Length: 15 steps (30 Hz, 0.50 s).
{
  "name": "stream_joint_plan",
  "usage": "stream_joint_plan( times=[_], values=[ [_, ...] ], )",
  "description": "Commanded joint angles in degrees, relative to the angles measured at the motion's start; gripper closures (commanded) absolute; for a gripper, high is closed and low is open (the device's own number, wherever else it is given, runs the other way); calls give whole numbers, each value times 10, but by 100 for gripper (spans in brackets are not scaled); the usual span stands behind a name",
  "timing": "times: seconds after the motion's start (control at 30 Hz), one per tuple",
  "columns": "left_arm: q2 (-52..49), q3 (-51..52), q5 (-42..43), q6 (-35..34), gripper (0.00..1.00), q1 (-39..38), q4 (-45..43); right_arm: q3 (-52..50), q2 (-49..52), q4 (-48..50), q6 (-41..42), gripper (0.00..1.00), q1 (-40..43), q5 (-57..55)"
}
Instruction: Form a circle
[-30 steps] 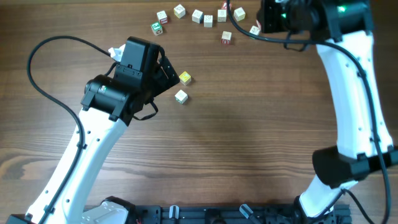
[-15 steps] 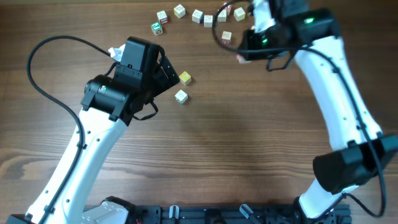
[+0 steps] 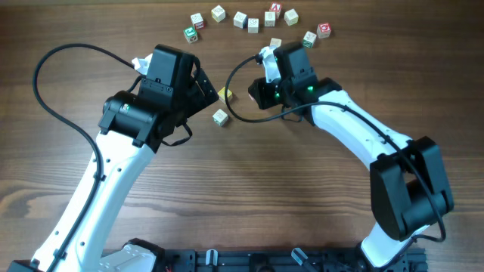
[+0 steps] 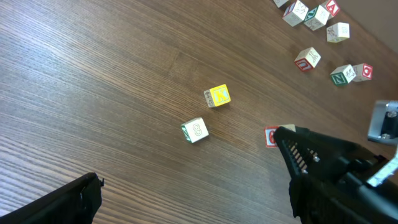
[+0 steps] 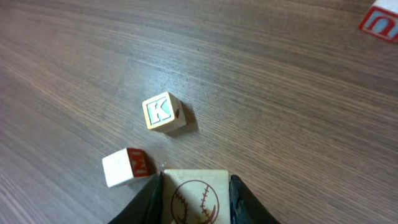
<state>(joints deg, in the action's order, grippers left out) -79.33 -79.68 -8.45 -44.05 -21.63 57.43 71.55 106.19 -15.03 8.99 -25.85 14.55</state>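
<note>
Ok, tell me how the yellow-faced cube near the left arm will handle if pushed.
The yellow-faced cube sits flat, so it should slide, not roll. Looks wooden: probably stiff and light. The right fingers pinch a similar cube, so it likely grips well.

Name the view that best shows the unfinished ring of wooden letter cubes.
Overhead: the whole arc of small wooden letter cubes shows at the top. The left wrist view catches part of it at top right; the right wrist view only one red-marked cube in a corner.
</note>
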Motion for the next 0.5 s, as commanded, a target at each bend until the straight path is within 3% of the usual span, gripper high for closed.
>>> stream_joint_plan(
  times=[0.0,0.47],
  values=[
    [-1,2,1,-5,0,2,0,-18,7,22,0,82,-1,-6],
    [-1,2,1,-5,0,2,0,-18,89,67,-15,82,-2,-6]
  ],
)
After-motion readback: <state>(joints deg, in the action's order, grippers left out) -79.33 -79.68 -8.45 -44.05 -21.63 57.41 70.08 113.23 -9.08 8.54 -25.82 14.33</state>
